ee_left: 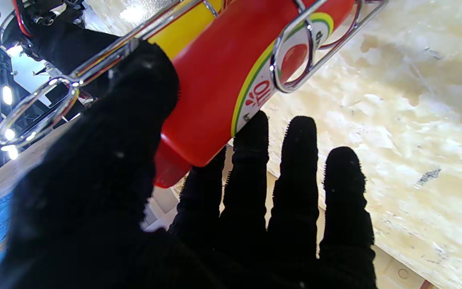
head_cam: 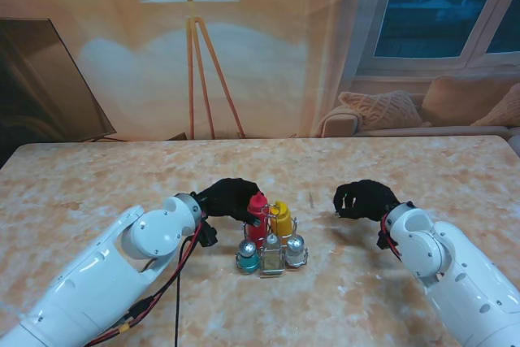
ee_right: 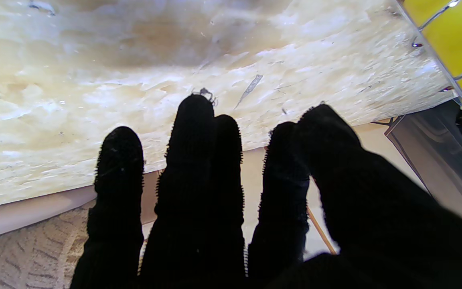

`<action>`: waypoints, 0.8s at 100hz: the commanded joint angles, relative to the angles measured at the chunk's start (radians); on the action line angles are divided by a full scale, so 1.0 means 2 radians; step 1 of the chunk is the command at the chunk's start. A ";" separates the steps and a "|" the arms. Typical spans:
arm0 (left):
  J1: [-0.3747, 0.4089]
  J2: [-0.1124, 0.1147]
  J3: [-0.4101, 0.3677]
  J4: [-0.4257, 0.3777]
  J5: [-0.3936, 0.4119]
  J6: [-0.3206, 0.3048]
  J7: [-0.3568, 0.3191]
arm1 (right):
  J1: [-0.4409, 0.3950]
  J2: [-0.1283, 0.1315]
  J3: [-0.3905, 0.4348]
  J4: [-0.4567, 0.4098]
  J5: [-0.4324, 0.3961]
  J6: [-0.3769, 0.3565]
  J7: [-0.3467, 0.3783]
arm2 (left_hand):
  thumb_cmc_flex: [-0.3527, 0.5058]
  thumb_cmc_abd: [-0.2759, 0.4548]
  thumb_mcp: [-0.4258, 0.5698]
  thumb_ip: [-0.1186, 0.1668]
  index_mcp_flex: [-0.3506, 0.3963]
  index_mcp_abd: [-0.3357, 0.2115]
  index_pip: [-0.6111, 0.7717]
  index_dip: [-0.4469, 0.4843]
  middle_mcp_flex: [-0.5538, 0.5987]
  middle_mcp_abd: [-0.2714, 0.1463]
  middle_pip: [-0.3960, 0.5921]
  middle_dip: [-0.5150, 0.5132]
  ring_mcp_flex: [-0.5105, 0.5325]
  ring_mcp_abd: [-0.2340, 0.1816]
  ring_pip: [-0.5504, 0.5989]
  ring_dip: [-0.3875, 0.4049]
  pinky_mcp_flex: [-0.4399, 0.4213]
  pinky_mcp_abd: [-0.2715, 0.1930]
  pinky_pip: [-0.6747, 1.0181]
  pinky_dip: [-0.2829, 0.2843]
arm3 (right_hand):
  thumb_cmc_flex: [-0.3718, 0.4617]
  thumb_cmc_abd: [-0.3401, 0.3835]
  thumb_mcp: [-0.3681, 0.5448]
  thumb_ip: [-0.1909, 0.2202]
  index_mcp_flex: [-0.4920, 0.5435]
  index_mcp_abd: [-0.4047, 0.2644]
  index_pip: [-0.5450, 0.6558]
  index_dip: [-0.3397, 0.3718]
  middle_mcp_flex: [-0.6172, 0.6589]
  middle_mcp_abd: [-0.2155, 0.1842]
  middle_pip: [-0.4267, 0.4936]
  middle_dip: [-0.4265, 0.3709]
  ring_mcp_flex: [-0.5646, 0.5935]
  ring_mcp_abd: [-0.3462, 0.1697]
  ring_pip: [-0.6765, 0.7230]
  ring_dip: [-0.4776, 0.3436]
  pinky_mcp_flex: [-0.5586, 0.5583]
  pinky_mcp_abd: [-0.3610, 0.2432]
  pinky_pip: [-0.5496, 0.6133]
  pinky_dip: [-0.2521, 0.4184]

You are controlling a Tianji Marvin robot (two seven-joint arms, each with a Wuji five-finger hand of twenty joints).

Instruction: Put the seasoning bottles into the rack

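On a marbled beige table [head_cam: 97, 176], a small chrome wire rack [head_cam: 271, 259] stands near the middle, and the robot appears to be at the last step of loading it. The left robot hand [head_cam: 230, 199], in a black glove, is beside the tall red squeeze bottle [head_cam: 257, 219]; in the left wrist view its thumb and fingers [ee_left: 255, 160] lie along the bottle's upper part, though whether they are still gripping or have just loosened cannot be told. The red bottle sits inside the rack's wire loops, just beside a yellow squeeze bottle [head_cam: 281, 219] also in the rack. Nearer to the robot, three smaller pieces stand at the rack: a teal-based shaker with a round silver cap [head_cam: 248, 257], a clear glass shaker [head_cam: 270, 253] and another silver-capped shaker [head_cam: 295, 249]; whether each is fully seated cannot be made out. The right robot hand [head_cam: 361, 199] hovers over bare table well to the right, fingers loosely curled and holding nothing. Judged from this, the next move calls for the left hand to let go and lift away without tipping the rack.
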 commanded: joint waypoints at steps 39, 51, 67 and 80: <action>0.010 -0.001 0.001 0.007 0.010 -0.013 -0.004 | -0.005 -0.001 0.001 -0.002 -0.002 -0.003 0.009 | 0.009 0.028 0.071 0.010 0.052 -0.021 0.073 0.046 -0.039 -0.003 0.031 -0.055 -0.024 0.009 -0.012 0.005 -0.019 0.000 -0.015 -0.012 | 0.006 -0.005 0.002 -0.002 0.007 -0.013 0.005 -0.001 0.006 -0.011 0.000 0.015 0.005 -0.007 0.005 0.007 -0.004 0.007 0.002 0.002; 0.010 0.000 0.001 0.007 0.017 -0.019 -0.005 | -0.007 -0.001 0.002 -0.003 -0.004 -0.004 0.009 | -0.080 0.052 0.156 0.055 0.043 0.023 -0.049 0.068 -0.073 0.019 0.003 -0.065 -0.059 0.024 -0.031 -0.007 -0.037 0.007 -0.034 -0.012 | 0.006 -0.006 0.002 -0.002 0.007 -0.013 0.004 -0.002 0.006 -0.011 0.000 0.015 0.005 -0.007 0.005 0.007 -0.003 0.007 0.002 0.002; 0.015 0.001 -0.004 0.003 0.022 -0.022 -0.003 | -0.008 -0.001 0.004 -0.004 -0.005 -0.005 0.009 | -0.113 0.051 0.159 0.059 0.007 0.052 -0.145 0.048 -0.119 0.045 -0.033 -0.076 -0.104 0.041 -0.052 -0.021 -0.062 0.014 -0.056 -0.013 | 0.006 -0.007 0.003 -0.002 0.006 -0.013 0.004 -0.002 0.006 -0.010 0.000 0.015 0.005 -0.007 0.004 0.007 -0.003 0.007 0.002 0.002; 0.021 0.004 -0.012 -0.004 0.026 -0.024 -0.008 | -0.008 0.000 0.005 -0.005 -0.007 -0.007 0.010 | -0.129 0.055 0.154 0.059 -0.032 0.049 -0.205 0.035 -0.155 0.061 -0.061 -0.085 -0.134 0.051 -0.065 -0.032 -0.079 0.019 -0.074 -0.012 | 0.007 -0.009 0.005 -0.002 0.006 -0.014 0.004 -0.002 0.006 -0.012 0.000 0.015 0.005 -0.008 0.004 0.007 -0.004 0.006 0.001 0.002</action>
